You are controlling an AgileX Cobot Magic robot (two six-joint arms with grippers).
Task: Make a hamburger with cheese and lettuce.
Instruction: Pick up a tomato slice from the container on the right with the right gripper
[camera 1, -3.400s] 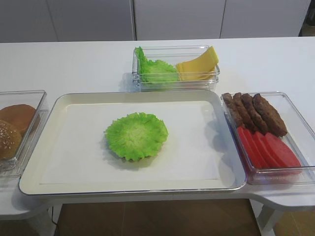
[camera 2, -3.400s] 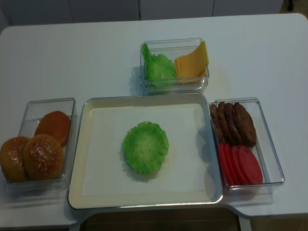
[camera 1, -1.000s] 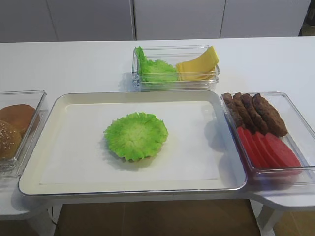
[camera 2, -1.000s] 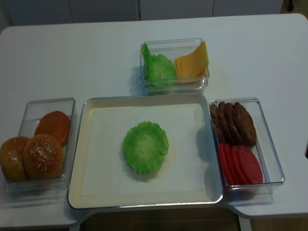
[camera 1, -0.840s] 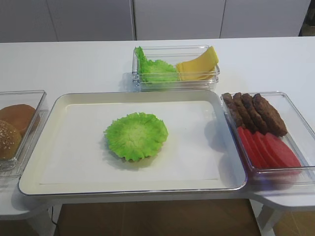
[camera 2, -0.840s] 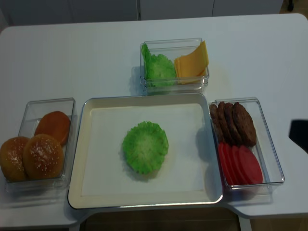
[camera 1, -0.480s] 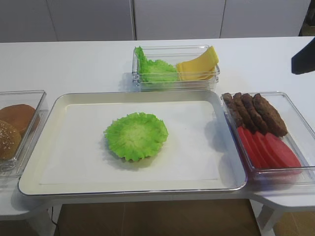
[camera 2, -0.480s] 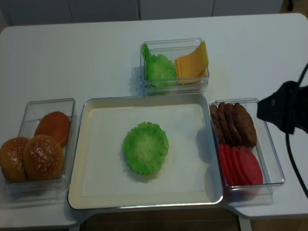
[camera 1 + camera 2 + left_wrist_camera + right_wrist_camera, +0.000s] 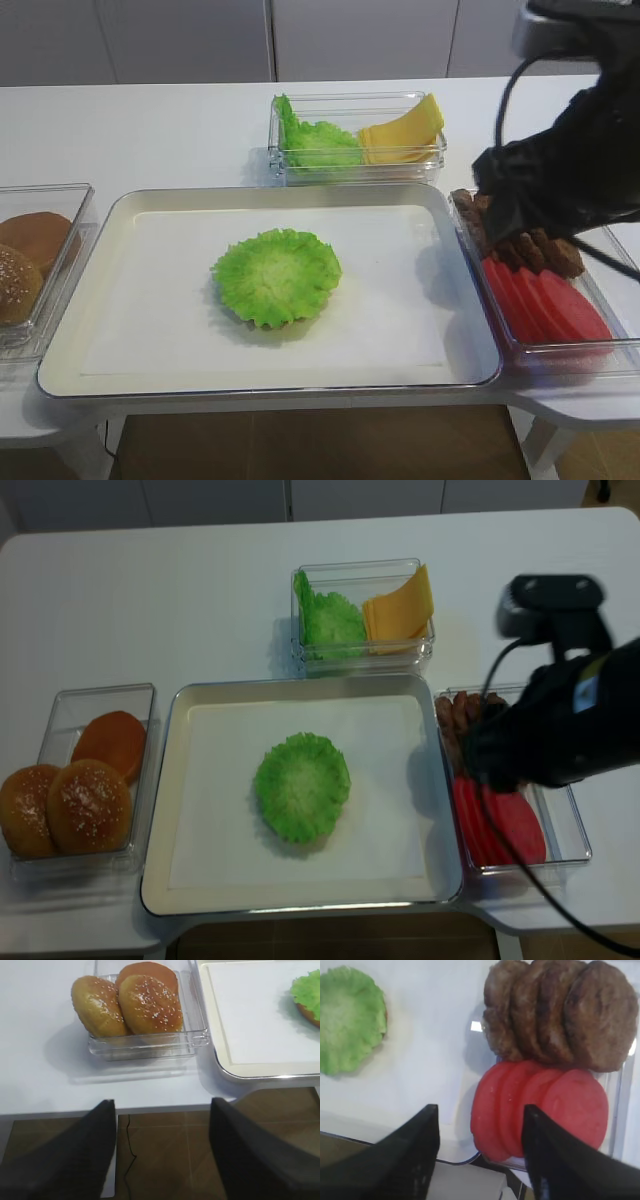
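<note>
A: What is changing on the white worktop (image 9: 150, 130)?

B: The right arm, absent a moment ago, is now coming in over the clear plastic box of brown patties and red tomato slices (image 9: 540, 1105) on the right. Its black right claw (image 9: 479, 1152) is hanging released, jaws wide, grasping nothing.

A: And the burger?

B: The ruffled green hamburger stack (image 9: 276, 277) is sitting unchanged mid-tray (image 9: 130, 370). The pale-yellow square cheese slices (image 9: 402, 132) are waiting beside the spare green lettuce (image 9: 318, 143) in the far box. Probably a brown patty is going on next.

A: The left claw (image 9: 162, 1152)?

B: Hovering spread and empty near the seeded buns (image 9: 127, 1005).
</note>
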